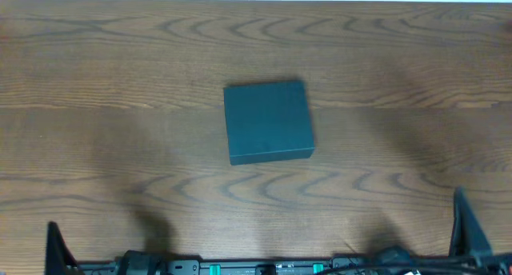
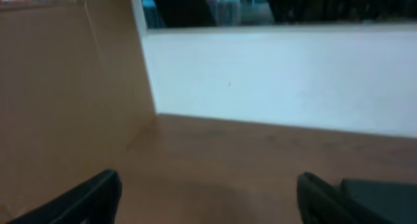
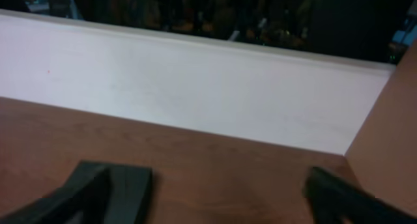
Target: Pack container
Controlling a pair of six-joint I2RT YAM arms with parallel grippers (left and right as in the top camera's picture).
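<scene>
Teal-green and matte, the container (image 1: 266, 120) sits shut in the middle of the wooden worktop (image 1: 120, 83). Both arms are moving well apart from the container, on its robot side, one to each flank. My left pincer (image 2: 208, 188) gapes wide with nothing in it, and my right pincer (image 3: 218, 185) is the same. I judge this to be the end of the work, lid shut. That calls for drawing the arms back from the container, but I cannot tell which edge carries the hinge.
</scene>
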